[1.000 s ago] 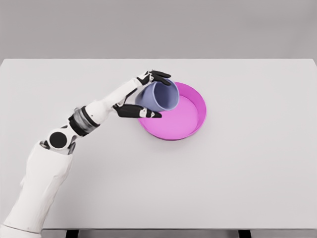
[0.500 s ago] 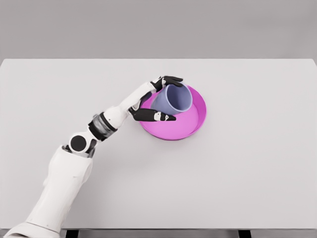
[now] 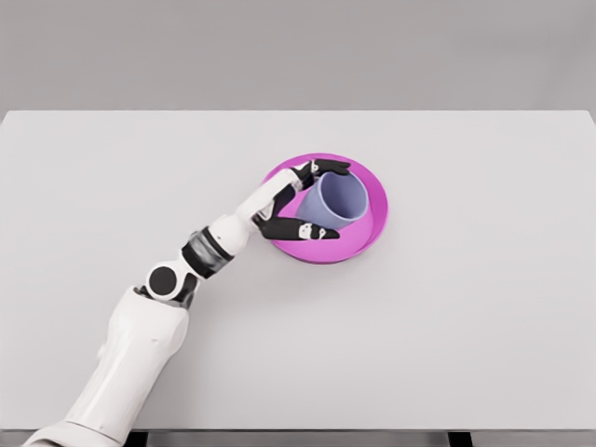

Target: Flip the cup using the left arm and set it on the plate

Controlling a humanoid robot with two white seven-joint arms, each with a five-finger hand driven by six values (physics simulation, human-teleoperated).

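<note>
**Now on the plate: cup in a left-hand grasp**

Firmly wrapped around the lavender cup (image 3: pixel 337 200), the left hand (image 3: pixel 296 197) has dark fingers (image 3: pixel 328 168) over the far side and a thumb along the near side. Mouth up and tilted slightly right, the cup sits inside the magenta plate (image 3: pixel 373 192). The plate lies near the middle of the white table (image 3: pixel 484 307); the white arm reaches in from the near left.

light: bright, even, diffuse | shadows: very faint, soft under the left arm (image 3: pixel 140 345) on the white table (image 3: pixel 466 326) | glare: none | focus: sharp throughout | edge distortion: none visible
</note>
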